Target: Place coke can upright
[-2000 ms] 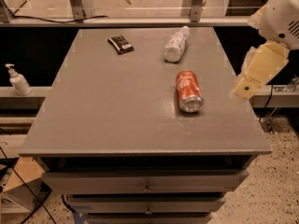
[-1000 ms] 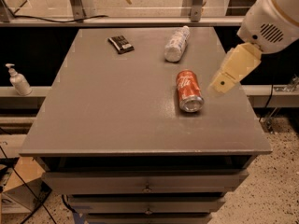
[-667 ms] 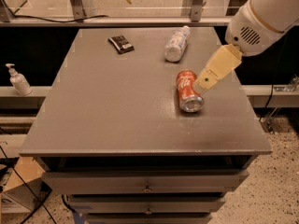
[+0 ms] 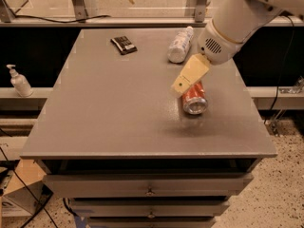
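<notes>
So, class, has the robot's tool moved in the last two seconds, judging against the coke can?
Yes. The tool has swung left, from beyond the right edge of the table to over the lying coke can, which stayed put.

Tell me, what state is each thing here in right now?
coke can: lying on its side.
clear bottle: lying on its side, cap on.
dark packet: lying flat.
pump bottle: standing upright.
tool: poised at the coke can, contact unclear.
drawer: shut.

Gripper (image 4: 178,89) just above coke can (image 4: 195,101) lying on table (image 4: 114,113); bottle (image 4: 179,45) behind.
</notes>
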{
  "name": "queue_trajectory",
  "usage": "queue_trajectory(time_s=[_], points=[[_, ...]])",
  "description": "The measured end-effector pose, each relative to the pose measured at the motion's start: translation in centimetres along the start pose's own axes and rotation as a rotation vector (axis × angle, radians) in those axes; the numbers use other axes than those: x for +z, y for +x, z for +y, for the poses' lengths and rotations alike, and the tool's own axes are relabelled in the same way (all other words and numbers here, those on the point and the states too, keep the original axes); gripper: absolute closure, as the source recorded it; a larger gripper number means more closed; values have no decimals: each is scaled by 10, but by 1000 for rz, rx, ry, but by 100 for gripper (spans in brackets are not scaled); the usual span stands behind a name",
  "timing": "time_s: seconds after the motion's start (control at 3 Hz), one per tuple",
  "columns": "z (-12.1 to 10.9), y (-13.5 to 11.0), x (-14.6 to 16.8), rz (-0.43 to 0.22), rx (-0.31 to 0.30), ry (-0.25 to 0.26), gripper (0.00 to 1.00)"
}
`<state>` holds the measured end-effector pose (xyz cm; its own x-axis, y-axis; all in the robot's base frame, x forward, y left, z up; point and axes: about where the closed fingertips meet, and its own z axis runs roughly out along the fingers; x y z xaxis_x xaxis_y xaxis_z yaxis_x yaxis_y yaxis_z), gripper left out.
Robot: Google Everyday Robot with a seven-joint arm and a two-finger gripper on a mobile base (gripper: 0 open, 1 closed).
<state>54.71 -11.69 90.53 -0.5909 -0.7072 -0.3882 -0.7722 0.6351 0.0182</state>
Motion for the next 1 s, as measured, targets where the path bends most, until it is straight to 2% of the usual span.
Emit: queue_trajectory(time_s=[0.33, 0.67, 1.0], points=[[-2, -8, 30, 64, -3, -19, 0], [-10, -4, 58, 135, 16, -35, 0], [-19, 11, 77, 197, 56, -38, 18]])
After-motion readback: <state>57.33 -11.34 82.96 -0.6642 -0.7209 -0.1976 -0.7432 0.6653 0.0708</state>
